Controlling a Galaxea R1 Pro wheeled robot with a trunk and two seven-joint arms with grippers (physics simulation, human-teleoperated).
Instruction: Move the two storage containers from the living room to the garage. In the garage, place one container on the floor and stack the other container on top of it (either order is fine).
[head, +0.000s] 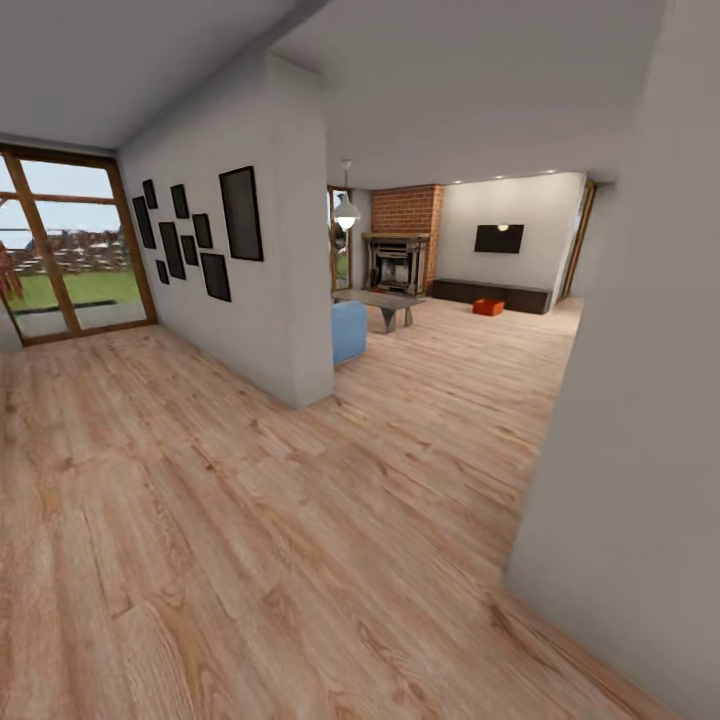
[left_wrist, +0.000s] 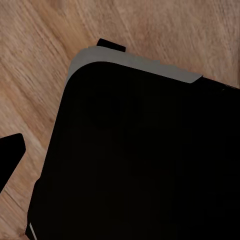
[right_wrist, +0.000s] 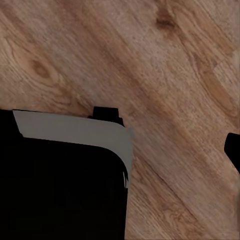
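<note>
I am driving the robot over the light wood floor (head: 300, 560) of a hallway, and I judge this is the first step of the task: going toward the living room to fetch the containers. In the head view I see one orange-red storage container (head: 488, 307) far ahead, on the floor of the living room, near the long dark low cabinet (head: 490, 293) under the black TV (head: 498, 238). It is well apart from both of my grippers, far in front of the jaws and not within reach of them. A second container I cannot find from here; maybe it is hidden by the white wall (head: 290, 300) or the blue sofa (head: 349, 331). A grey low table (head: 385, 303) stands between the sofa and the brick fireplace (head: 400, 250). Each wrist view looks down at the wood planks and at a black body with a grey edge, which I take for the base of the robot (left_wrist: 140, 150). At the edge of the left wrist view there is a dark tip (left_wrist: 11, 155), and in the right wrist view another one (right_wrist: 234, 150), but about the jaws of either gripper I cannot tell if they are apart or together. Next I think I must drive forward, pass between the wall corner and the near grey wall (head: 640, 400) at my right, and stop with the container just before the jaws.
</note>
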